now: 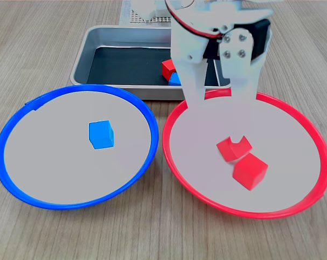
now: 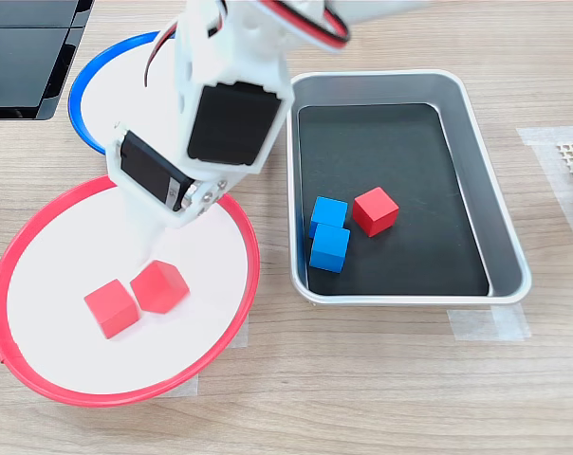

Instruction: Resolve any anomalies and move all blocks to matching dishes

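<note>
My gripper (image 1: 235, 140) reaches down into the red-rimmed dish (image 1: 307, 127), its fingertips apart and empty, one of them in front of a tilted red block (image 1: 234, 148) that touches the dish floor. A second red block (image 1: 250, 170) lies flat right beside it; both show in the second exterior view too, the tilted block (image 2: 160, 286) and the flat one (image 2: 111, 308). One blue block (image 1: 101, 134) rests in the blue-rimmed dish (image 1: 12, 127). In the silver tray (image 2: 476, 171) sit two touching blue blocks (image 2: 329, 237) and one red block (image 2: 375, 210).
The tray stands behind both dishes in the first exterior view. A black device (image 2: 26, 57) lies at the second exterior view's top left. Tape strips (image 2: 486, 322) hold the tray to the wooden table (image 1: 152, 233).
</note>
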